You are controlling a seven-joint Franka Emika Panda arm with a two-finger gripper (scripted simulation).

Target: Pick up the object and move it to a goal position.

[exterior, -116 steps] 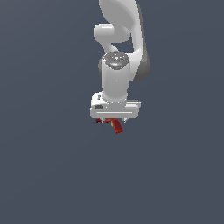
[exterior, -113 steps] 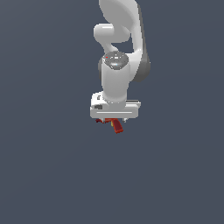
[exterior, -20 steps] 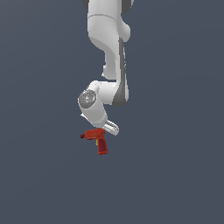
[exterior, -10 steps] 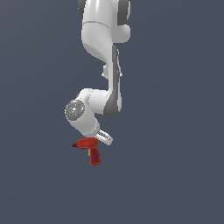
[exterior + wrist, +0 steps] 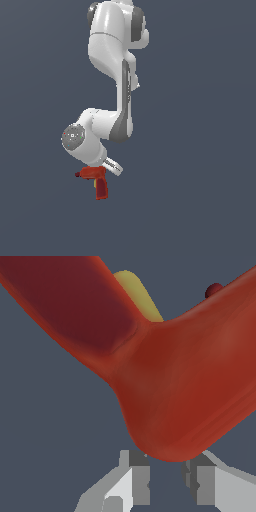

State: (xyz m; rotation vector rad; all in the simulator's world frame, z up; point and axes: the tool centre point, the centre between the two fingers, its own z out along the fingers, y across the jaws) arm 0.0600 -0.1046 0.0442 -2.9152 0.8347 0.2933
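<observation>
Gripper [image 5: 165,476] pinches the red drill [image 5: 96,179] at the rear of its body, one finger [image 5: 136,476] on each side. Drill hangs under the wrist, dark nose toward the exterior view's left (yellow mark [image 5: 137,293] on handle), handle pointing down.

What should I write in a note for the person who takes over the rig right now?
Gripper: appears shut on the drill; in the wrist view the fingers sit at its rear end.
Drill: hangs under the wrist, nose toward the exterior view's left, handle down.
Done: pick-up; the drill looks lifted.
Left: carry it to the goal. No goal marker shows in either view, so its place cannot be told.
</observation>
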